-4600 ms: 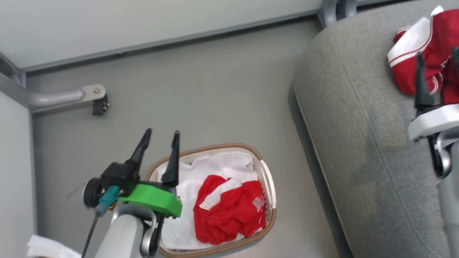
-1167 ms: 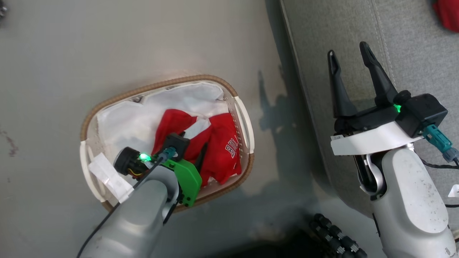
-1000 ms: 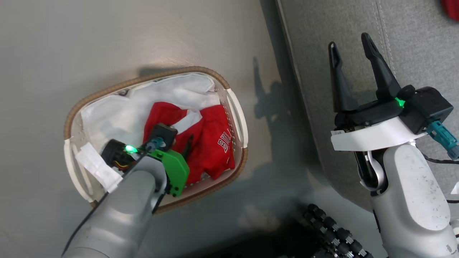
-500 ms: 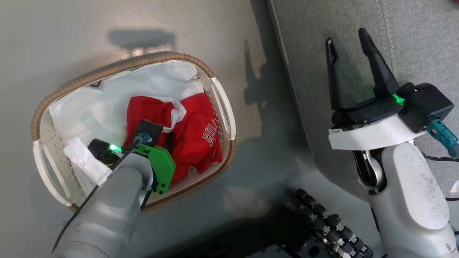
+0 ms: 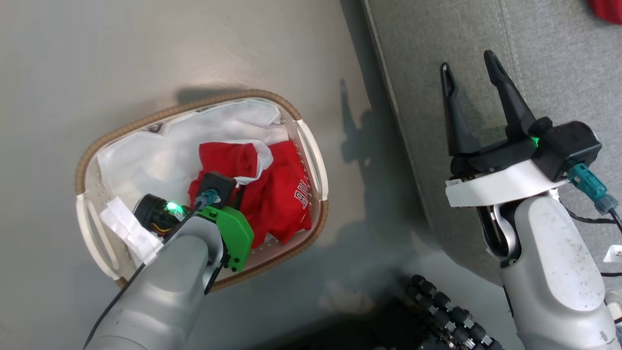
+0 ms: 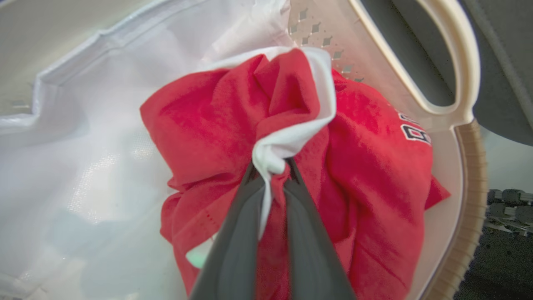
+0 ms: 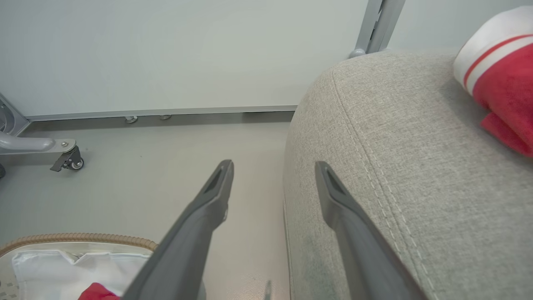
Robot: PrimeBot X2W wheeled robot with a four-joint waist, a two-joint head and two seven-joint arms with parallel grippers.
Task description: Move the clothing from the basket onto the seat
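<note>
The basket [image 5: 204,103] stands on the floor with a red garment [image 5: 279,194] bunched over its white liner [image 5: 141,158]. My left gripper [image 6: 270,166] reaches down into the basket and is shut on a fold of the red garment [image 6: 370,166] at its white trim. In the head view the left wrist [image 5: 218,214] covers the fingers. My right gripper [image 5: 466,73] hangs open over the seat's [image 5: 559,53] left edge, holding nothing. Another red garment [image 7: 499,71] with white stripes lies on the seat [image 7: 395,137], and its edge shows at the head view's top right [image 5: 607,8].
Grey floor [image 5: 97,58] surrounds the basket. A pale wall [image 7: 166,50] runs behind the seat, with a metal post [image 7: 377,25] and a caster foot [image 7: 68,160] at the left. My dark base with rollers [image 5: 447,316] lies below the basket.
The head camera has shifted, so the basket sits differently in the picture. The red garment's white-trimmed fold is now bunched up higher at my left gripper. The right gripper stays open by the seat edge.
</note>
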